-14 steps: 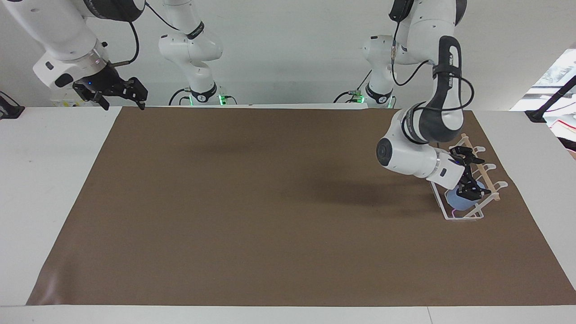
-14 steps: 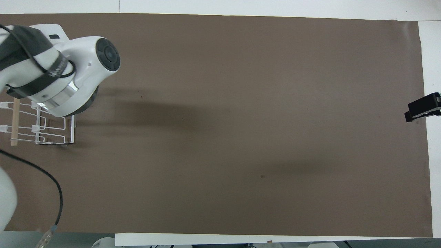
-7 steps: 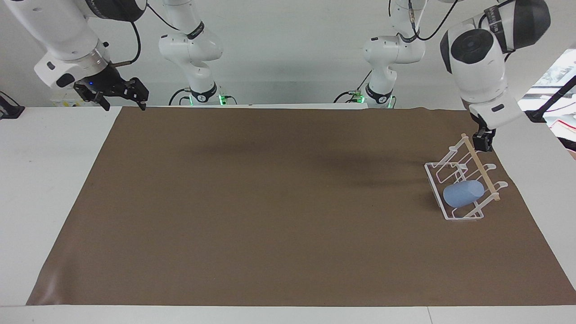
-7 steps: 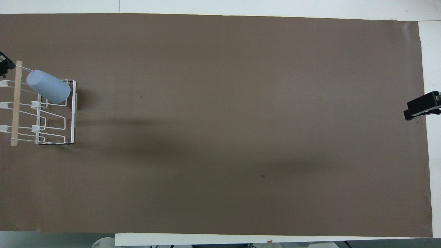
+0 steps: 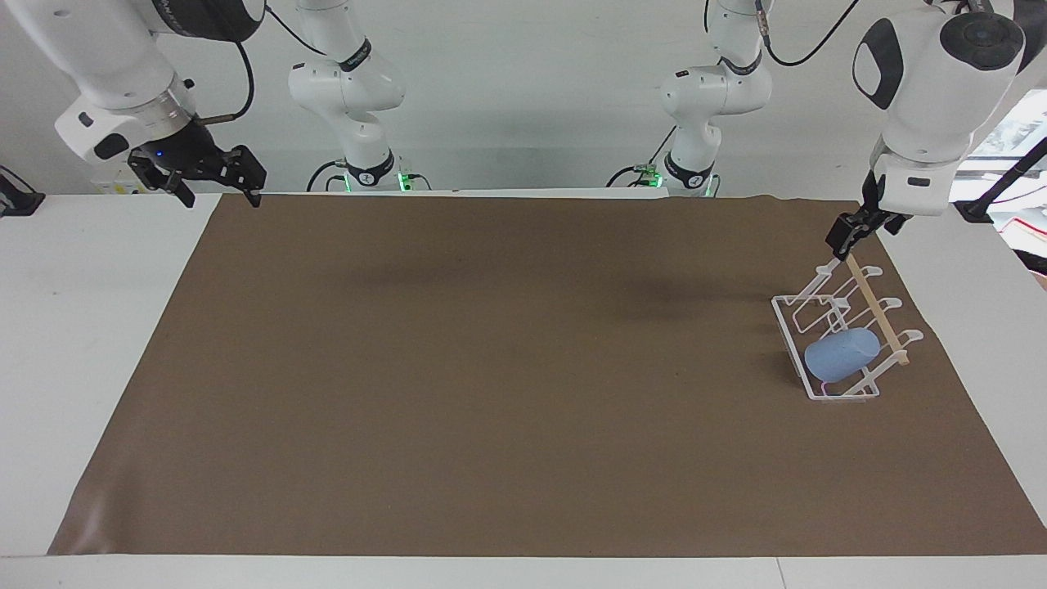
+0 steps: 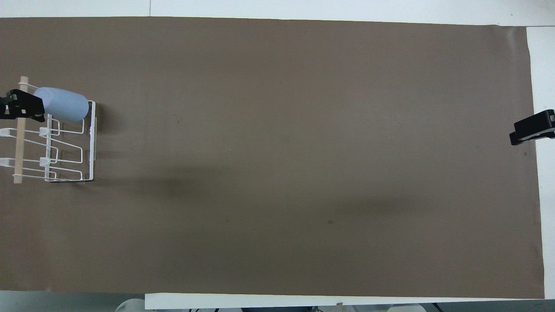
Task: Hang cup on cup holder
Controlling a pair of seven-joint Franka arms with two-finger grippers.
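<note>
The light-blue cup (image 5: 842, 354) lies tilted on a slanted prong of the white wire cup holder (image 5: 790, 325), at the holder's end farther from the robots. It also shows in the overhead view (image 6: 65, 105), on the holder (image 6: 92, 143) by the wooden rod. My left gripper (image 5: 847, 232) hangs in the air over the holder's rod, apart from the cup and holding nothing; the overhead view (image 6: 21, 108) shows it beside the cup's closed end. My right gripper (image 5: 221, 184) waits, open and empty, by the middle of the mat's edge at the right arm's end; its tip shows in the overhead view (image 6: 531, 130).
A brown mat (image 5: 491, 368) covers most of the white table (image 5: 90, 327). The holder stands on the mat near its edge at the left arm's end.
A second ago my left gripper was down at the cup on the holder. It has since risen off and drawn back over the rod; the cup stays on the prong. The right arm has barely moved.
</note>
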